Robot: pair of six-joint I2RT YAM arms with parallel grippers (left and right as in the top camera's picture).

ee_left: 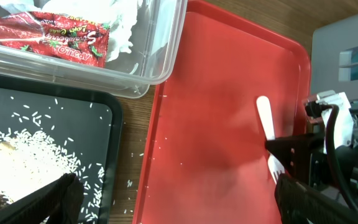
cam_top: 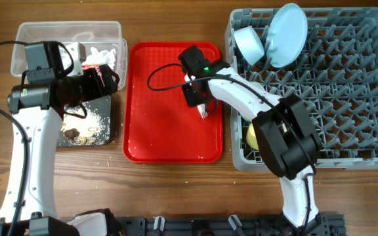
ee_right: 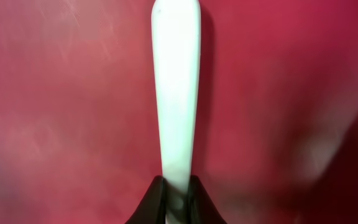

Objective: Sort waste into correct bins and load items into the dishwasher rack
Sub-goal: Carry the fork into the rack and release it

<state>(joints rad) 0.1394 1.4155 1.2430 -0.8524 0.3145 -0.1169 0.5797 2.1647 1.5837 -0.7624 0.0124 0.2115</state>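
Note:
My right gripper (cam_top: 196,94) is shut on the white fork (cam_top: 203,110), low over the red tray (cam_top: 169,134); the handle (ee_right: 176,81) runs out from between my fingers (ee_right: 178,193). My left gripper (ee_left: 176,186) is open and empty, over the gap between the black tray (cam_top: 105,111) and the red tray. The clear tub (cam_top: 25,33) holds the red wrapper (ee_left: 48,34) and white tissue (ee_left: 104,12). Brown scraps (cam_top: 77,135) and pale crumbs (ee_left: 17,155) lie in the black tray. The grey rack (cam_top: 346,98) holds the blue plate (cam_top: 287,33), blue bowl (cam_top: 248,42) and yellow cup (cam_top: 251,136).
The red tray lies between the bins on the left and the rack on the right. A few crumbs are scattered on the wood beside the black tray (ee_left: 132,180). The right arm crosses the rack's left edge.

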